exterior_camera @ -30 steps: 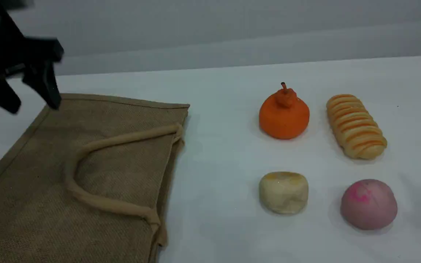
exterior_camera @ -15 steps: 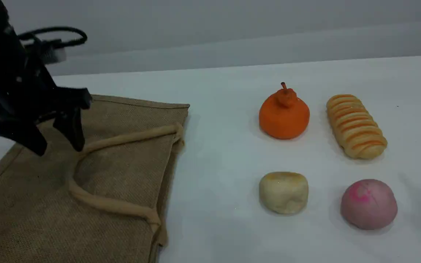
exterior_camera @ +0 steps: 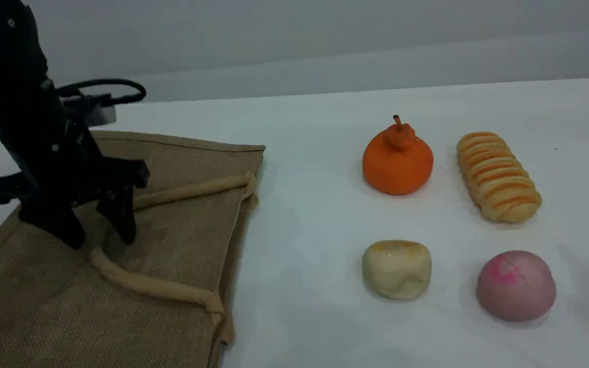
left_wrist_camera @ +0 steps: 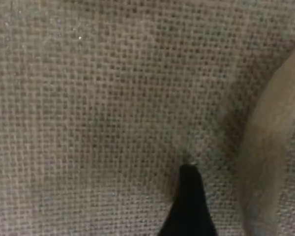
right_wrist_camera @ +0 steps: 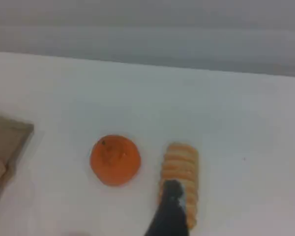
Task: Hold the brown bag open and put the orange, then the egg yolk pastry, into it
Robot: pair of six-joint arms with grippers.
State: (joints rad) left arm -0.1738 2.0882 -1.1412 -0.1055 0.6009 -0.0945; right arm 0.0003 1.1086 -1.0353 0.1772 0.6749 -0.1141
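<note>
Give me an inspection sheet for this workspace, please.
Surface: white table, no spills seen.
Job's things: brown bag lying flat; orange and egg yolk pastry on the table to its right.
Clutter: striped loaf and pink bun beside them.
Grippers: left gripper open, fingertips down on the bag, astride its handle; right gripper open, above the table, holding nothing.
Cables: black cable looped behind the left arm.
Surroundings: plain grey wall.
</note>
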